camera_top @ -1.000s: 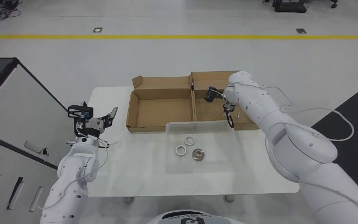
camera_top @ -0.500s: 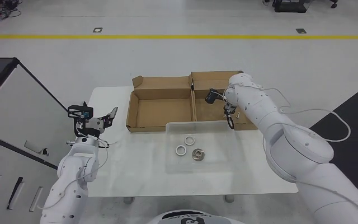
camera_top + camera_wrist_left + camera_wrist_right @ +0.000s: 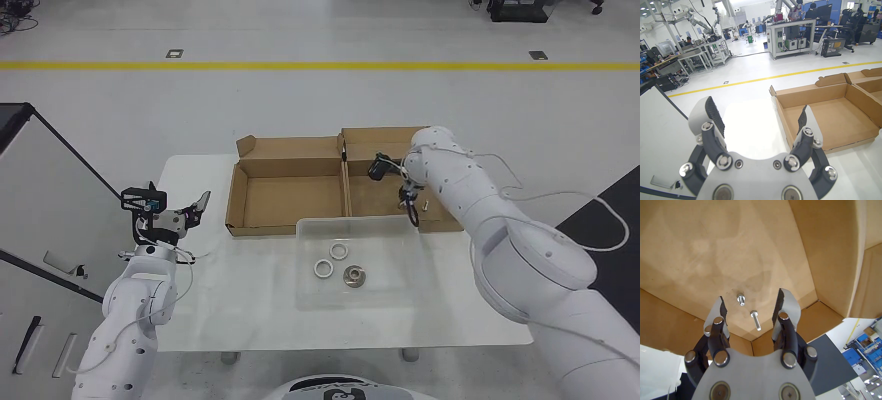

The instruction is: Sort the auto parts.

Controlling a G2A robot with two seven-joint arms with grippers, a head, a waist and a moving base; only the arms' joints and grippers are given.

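Cardboard box [image 3: 668,317] holds two bolts [image 3: 755,320] beneath my right gripper [image 3: 751,294], jaws spread and empty, so this drop looks done; next, reach for the clear tray [image 3: 350,222] and its rings [image 3: 338,250].

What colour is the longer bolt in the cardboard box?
Shiny silver; the longer bolt shows best in the right wrist view.

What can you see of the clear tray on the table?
The tray is a shallow, see-through rectangular bin that looks like plastic. It lies flat on the white table, just in front of two open cardboard boxes; whether it touches them is unclear. Inside, left of its middle, lie two white rings and a round grey metal part. The rest of its floor is bare.
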